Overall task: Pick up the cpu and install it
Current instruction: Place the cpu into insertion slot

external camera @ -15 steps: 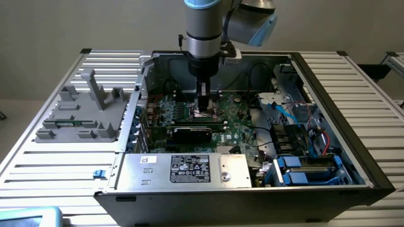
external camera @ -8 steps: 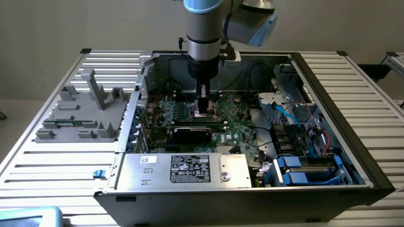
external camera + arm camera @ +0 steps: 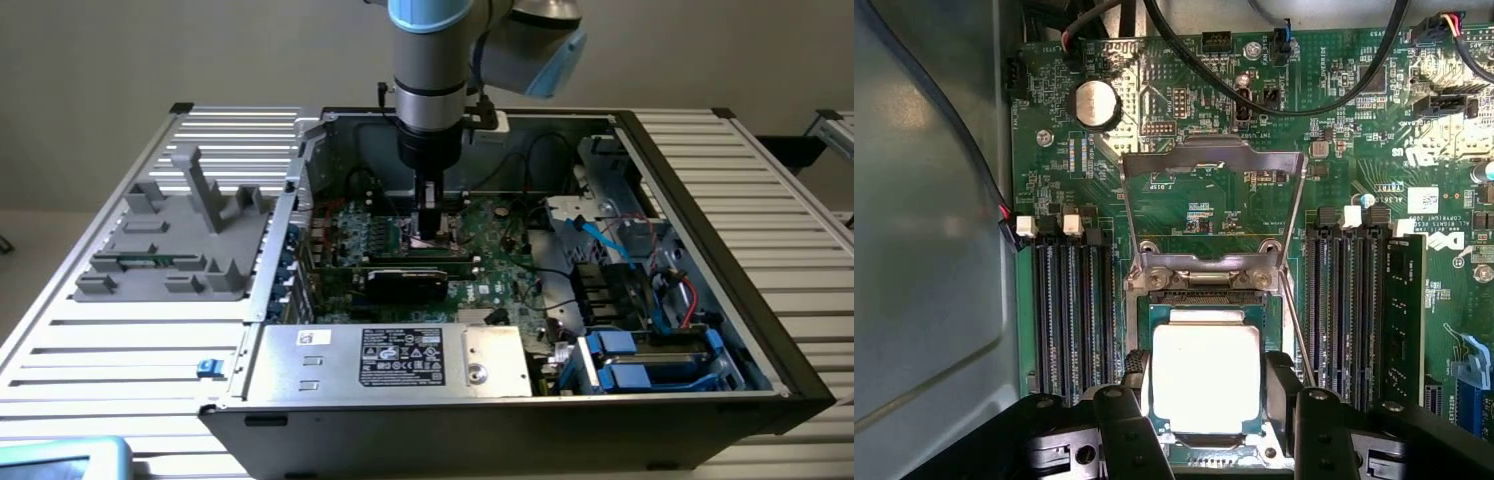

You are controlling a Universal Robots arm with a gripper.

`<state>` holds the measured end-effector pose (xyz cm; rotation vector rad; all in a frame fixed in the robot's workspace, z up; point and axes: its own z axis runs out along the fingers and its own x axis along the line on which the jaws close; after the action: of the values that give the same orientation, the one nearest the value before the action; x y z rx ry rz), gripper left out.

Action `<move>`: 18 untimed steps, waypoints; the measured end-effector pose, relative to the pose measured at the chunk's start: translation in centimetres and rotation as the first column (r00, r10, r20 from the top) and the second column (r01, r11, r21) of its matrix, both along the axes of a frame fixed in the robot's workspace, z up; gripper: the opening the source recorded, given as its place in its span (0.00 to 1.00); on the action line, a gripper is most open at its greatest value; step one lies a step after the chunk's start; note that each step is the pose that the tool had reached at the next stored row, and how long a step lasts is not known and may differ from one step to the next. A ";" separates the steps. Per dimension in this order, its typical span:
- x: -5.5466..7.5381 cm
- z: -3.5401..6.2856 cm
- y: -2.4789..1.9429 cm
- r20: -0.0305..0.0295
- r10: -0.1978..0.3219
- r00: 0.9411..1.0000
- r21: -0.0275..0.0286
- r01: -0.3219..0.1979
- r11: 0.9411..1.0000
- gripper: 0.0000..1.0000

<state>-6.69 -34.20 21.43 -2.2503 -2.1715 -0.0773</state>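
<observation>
Two jaws straddle the cpu (image 3: 1206, 377), closed on its opposite edges (pads touching each side); it lies flat, directly between them, set in the open socket (image 3: 1194, 290) on the motherboard (image 3: 1044, 170).

Computer case (image 3: 400, 370) lies on tabletop (image 3: 120, 350), fixture block (image 3: 174, 240) at the exterior view's left of it. Inside, on motherboard (image 3: 1184, 200), cpu (image 3: 1206, 375) sits in socket (image 3: 1199, 297), tool (image 3: 1209, 385) fingers against its sides, memory slots (image 3: 1069, 310) flanking the socket.
</observation>
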 end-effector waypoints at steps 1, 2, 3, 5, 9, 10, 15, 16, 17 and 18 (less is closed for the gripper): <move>0.0 0.00 0.00 0.000 0.000 1.000 0.000 0.000 1.000 0.55; 0.0 -0.01 0.00 0.000 0.000 1.000 0.000 0.000 1.000 0.55; 0.0 -0.02 0.00 0.000 0.000 1.000 0.000 0.000 1.000 0.55; 0.0 -0.13 0.01 0.002 0.000 1.000 0.000 0.000 1.000 0.55; -0.1 -0.30 0.00 0.007 0.000 1.000 0.000 0.000 1.000 0.55; -0.2 -0.35 0.00 0.009 0.000 1.000 0.000 0.000 1.000 0.55; -0.3 -0.64 0.01 0.021 0.000 1.000 0.000 0.000 1.000 0.55; -0.3 -0.68 0.00 0.022 0.000 1.000 0.000 0.000 1.000 0.55; -0.3 -0.72 0.00 0.022 0.000 1.000 0.000 0.000 1.000 0.55; -0.4 -0.75 0.00 0.023 0.000 1.000 0.000 0.000 1.000 0.55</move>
<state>-7.06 -34.20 20.68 -2.2607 -2.1826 -0.1035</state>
